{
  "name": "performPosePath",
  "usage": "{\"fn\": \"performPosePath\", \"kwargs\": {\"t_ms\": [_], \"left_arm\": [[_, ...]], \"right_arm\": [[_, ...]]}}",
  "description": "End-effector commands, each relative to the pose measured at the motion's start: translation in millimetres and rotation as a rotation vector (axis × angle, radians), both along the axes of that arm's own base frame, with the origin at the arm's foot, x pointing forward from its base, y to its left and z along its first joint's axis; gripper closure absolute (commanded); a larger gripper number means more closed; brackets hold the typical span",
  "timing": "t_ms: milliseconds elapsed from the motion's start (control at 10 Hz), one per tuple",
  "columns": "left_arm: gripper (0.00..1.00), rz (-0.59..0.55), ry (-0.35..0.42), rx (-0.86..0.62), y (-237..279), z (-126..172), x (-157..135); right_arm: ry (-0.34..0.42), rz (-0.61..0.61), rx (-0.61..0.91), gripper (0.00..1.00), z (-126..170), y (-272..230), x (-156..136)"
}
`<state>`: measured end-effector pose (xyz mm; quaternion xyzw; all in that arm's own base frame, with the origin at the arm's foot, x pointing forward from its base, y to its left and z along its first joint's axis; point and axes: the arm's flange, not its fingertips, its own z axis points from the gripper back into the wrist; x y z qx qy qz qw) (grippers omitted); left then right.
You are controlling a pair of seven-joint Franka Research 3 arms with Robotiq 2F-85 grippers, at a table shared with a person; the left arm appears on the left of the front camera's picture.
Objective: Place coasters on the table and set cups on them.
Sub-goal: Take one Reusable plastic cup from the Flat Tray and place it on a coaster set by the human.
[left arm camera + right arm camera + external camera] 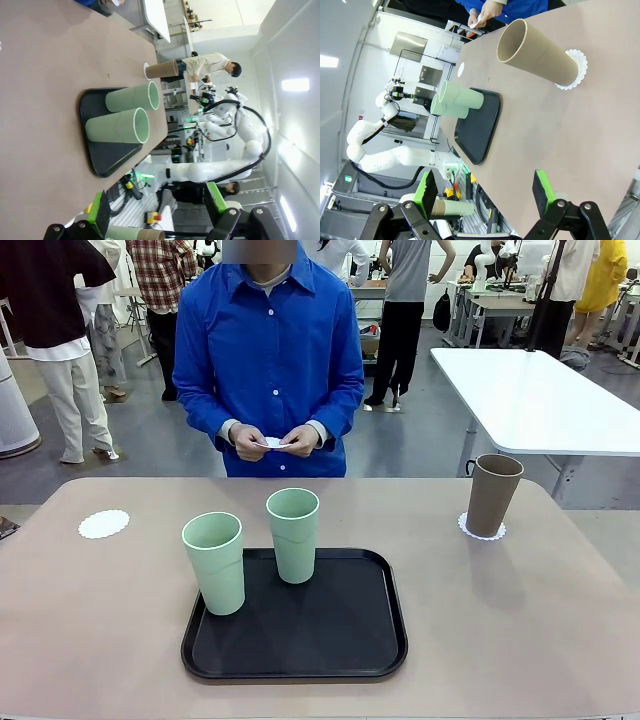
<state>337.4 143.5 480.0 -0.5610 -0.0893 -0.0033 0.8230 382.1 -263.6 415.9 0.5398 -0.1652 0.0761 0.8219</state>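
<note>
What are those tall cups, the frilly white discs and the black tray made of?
The two tall mint green cups and the taupe brown cup: probably matte plastic or a fibre blend; dull, even, opaque walls. The thin white scalloped discs: likely paper; flat, lacy edges. The black rounded-corner tray: seemingly plastic; smooth, faintly shiny, moulded rim.

On the tray [345, 625], mint cups [213, 562] block the left; right free.

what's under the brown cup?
A white scalloped coaster, flat on the table. Its rim shows around the base of the brown cup; its middle is covered by the cup.
</note>
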Motion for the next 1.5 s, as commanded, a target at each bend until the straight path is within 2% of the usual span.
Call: {"fn": "performPosePath", "kwargs": {"t_ms": [0, 200, 400, 600, 800, 1000, 1200, 1400], "left_arm": [[0.0, -0.112, -0.119, 0.162, -25, 12, 17], [0.0, -0.277, -0.3, 0.379, -66, 44, 49], [0.0, -0.433, -0.473, 0.63, -113, 54, 59], [0.0, -0.527, -0.556, 0.818, -144, 43, 65], [0.0, -0.645, -0.64, 0.881, -172, 29, 76], [0.0, -0.679, -0.688, 0.923, -190, 11, 86], [0.0, -0.714, -0.689, 0.928, -196, -7, 90], [0.0, -0.684, -0.67, 0.915, -202, 0, 88]], "right_arm": [[0.007, 0.0, -0.017, 0.0, 3, -1, -1], [0.007, 0.0, -0.017, 0.0, 3, -1, -1], [0.007, 0.0, -0.017, 0.0, 3, -1, -1], [0.007, 0.0, -0.017, 0.0, 3, -1, -1], [0.007, 0.0, -0.017, 0.0, 3, -1, -1], [0.007, 0.0, -0.017, 0.0, 3, -1, -1], [0.007, 0.0, -0.017, 0.0, 3, -1, -1], [0.007, 0.0, -0.017, 0.0, 3, -1, -1]]}}
